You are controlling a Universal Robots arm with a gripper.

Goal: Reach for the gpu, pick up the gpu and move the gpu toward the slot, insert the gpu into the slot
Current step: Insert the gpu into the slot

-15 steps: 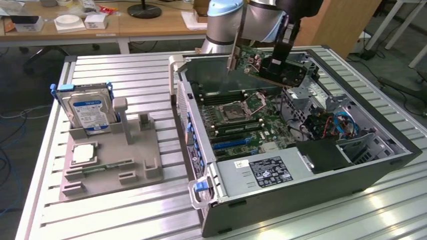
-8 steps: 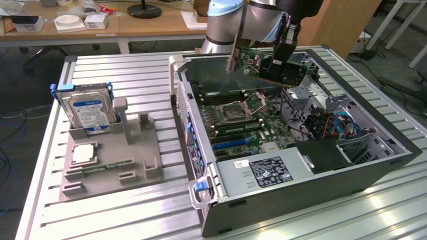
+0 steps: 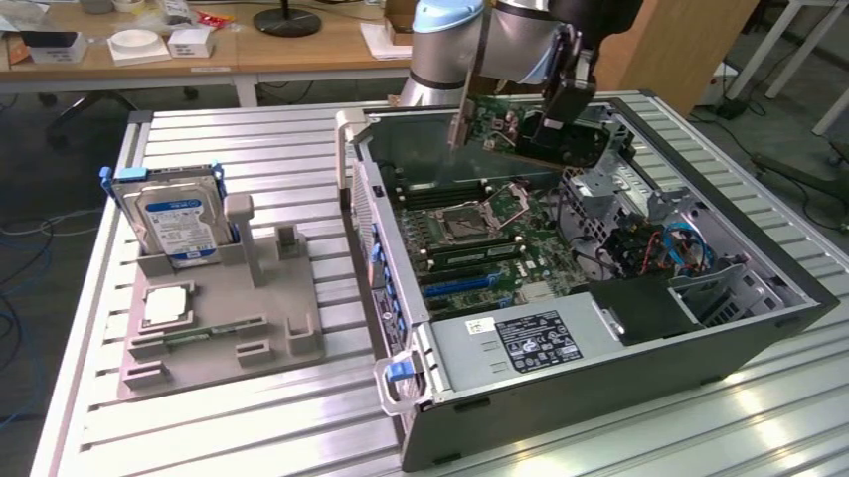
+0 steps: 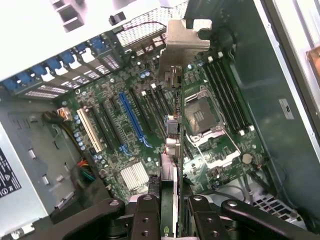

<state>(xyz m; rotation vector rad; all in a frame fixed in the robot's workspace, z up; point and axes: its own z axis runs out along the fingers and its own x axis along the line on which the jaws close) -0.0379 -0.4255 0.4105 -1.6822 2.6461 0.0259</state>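
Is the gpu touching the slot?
Apart. The exterior view shows the gripper holding the gpu high over the open computer case, well above the slot on the motherboard.

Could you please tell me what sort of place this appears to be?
Probably a robotics lab: the gripper holds a gpu over an open computer case on a slatted metal table, and wooden desks stand behind.

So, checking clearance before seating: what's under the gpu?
The gpu, held by the gripper, hangs over the green motherboard; its processor socket and blue slot show either side. The board directly beneath the card's edge is hidden.
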